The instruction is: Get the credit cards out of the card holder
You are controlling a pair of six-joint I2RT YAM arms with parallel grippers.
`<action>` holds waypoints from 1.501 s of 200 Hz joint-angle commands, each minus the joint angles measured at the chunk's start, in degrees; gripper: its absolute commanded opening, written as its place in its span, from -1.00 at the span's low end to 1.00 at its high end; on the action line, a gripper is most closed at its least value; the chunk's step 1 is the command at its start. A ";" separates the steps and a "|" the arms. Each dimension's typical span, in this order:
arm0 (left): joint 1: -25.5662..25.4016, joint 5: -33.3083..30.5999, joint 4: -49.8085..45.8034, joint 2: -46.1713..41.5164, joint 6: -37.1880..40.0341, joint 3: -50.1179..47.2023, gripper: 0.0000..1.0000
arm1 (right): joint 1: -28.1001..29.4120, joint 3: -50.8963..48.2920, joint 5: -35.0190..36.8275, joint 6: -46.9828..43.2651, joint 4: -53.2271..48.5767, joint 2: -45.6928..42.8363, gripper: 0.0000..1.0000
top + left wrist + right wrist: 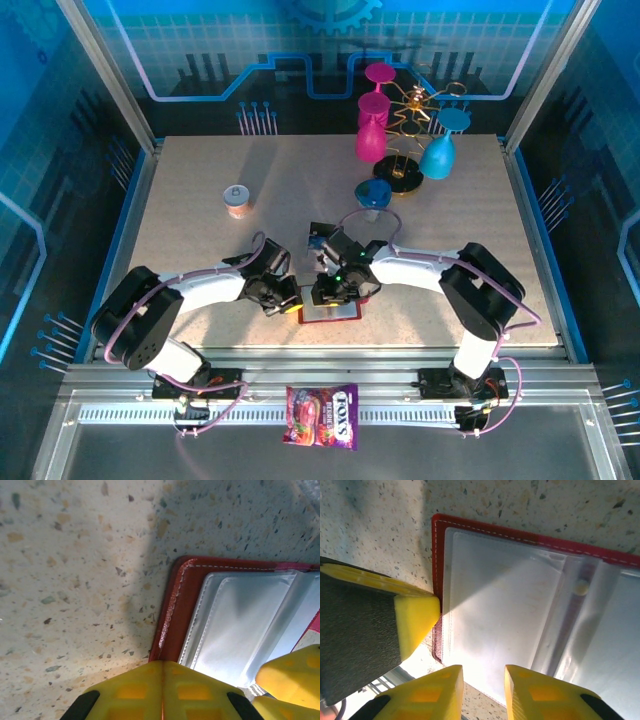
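Right gripper (pixel 483 687) first: its two yellow fingers stand a little apart, low over the clear inner pocket, and we see nothing pinched between them. Just beside it, the left gripper (pixel 162 682) has its fingers pressed together on a thin edge. It seems to pinch the red edge of the card holder (pixel 530 537) near a corner, holding it steady, we'd judge.

The card holder lies open and flat on the speckled table (pixel 75 580), near the front edge between the two arms, greyish pockets facing up. We can't make out a card inside from the wrist views; the plastic glares. Farther up the table, close to the right arm, lies a small dark rectangle (pixel 318 237). It may be one of the credit cards, already out, but it's too small for us to be sure.

We reckon we're mid-job: one hand steadying, the other setting up to reach for a card. The next move calls for the right fingers to find a card's edge at the pocket mouth, close on it and draw it out along the pocket. The left should meanwhile hold the holder against sliding or folding.

For writing, the sweets bag (pixel 322 415) on the front rail reads FOX'S. Nothing else is legible to us.
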 commanded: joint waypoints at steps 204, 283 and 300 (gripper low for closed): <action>-0.37 -0.20 -2.49 -0.21 1.01 -0.05 -0.84 | 0.26 0.01 1.79 0.42 -2.46 0.73 -0.35; -0.40 -0.33 -4.32 -0.28 1.40 1.58 -0.83 | -0.91 -3.36 0.39 1.55 1.43 -0.73 -0.36; -0.42 -0.50 -4.88 -0.65 1.45 2.13 -0.83 | -1.25 -4.14 -0.12 1.86 2.51 -1.08 -0.36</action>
